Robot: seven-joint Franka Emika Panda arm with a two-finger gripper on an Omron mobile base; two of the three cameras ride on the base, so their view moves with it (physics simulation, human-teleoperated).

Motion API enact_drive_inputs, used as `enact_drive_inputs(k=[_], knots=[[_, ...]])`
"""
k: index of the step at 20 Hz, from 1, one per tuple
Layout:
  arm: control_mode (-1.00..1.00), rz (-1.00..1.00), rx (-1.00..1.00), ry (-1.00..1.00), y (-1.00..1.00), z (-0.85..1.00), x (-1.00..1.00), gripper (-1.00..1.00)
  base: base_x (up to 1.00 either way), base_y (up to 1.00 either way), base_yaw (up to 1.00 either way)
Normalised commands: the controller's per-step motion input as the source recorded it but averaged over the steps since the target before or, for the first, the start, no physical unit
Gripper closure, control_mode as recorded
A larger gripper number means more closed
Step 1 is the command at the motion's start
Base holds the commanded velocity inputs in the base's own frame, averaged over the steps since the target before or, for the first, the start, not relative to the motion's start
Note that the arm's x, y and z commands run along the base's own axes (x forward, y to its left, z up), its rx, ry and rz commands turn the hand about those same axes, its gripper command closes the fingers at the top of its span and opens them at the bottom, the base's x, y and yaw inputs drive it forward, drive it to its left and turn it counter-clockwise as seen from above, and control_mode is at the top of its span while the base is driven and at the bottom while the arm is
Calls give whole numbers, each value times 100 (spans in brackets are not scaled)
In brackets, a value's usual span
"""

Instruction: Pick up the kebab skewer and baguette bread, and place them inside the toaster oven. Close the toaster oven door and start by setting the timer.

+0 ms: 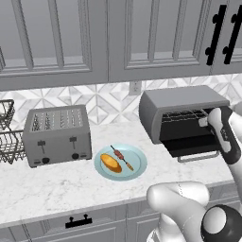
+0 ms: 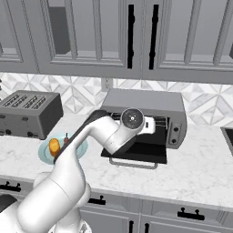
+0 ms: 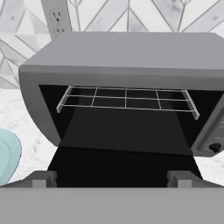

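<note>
While its two dark finger tips (image 3: 41, 178) stand spread wide apart with nothing between them, the gripper (image 3: 112, 180) hangs just in front of the toaster oven (image 3: 127, 57), facing straight into the open cavity. Directly ahead of the gripper and a little above it, the wire rack (image 3: 127, 98) spans the inside of the oven from wall to wall, bare. Below and just ahead of the finger tips, the toaster oven door (image 2: 136, 152) lies folded down flat, its dark glass facing up and its grey bar handle (image 2: 133, 164) at the near edge, toward the robot. To the gripper's right, at the oven's front corner, sits a small dark knob (image 3: 214, 148). Behind the oven, up and to the gripper's left, a wall outlet (image 3: 56, 19) is set in the patterned tile.

Off to the gripper's left, well apart from it on the marble counter (image 1: 56, 189), rests a pale blue plate (image 1: 137, 163). On that plate lie the baguette bread (image 1: 111, 163) and, just beside it on the side nearer the oven, the kebab skewer (image 1: 122, 158); neither is touched by the gripper. Farther left, beyond the plate, stands a grey four-slot toaster (image 1: 56, 134), and past that a wire dish rack (image 1: 8, 137) at the counter's far end.
</note>
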Motion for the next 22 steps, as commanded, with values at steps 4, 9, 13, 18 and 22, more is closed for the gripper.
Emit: enact_drive_inputs(k=[4,9,13,18,22], knots=[[-100,-2,0,-4,-2,-12,10,-100,0,0,0],[-100,-3,0,-14,1,-40,0,-100,0,0,0],[-100,-12,0,-13,6,-30,0,-100,0,0,0],[-100,-11,1,-13,2,-6,19,-100,0,0,0],[-100,0,3,-15,-19,0,15,-100,0,0,0]])
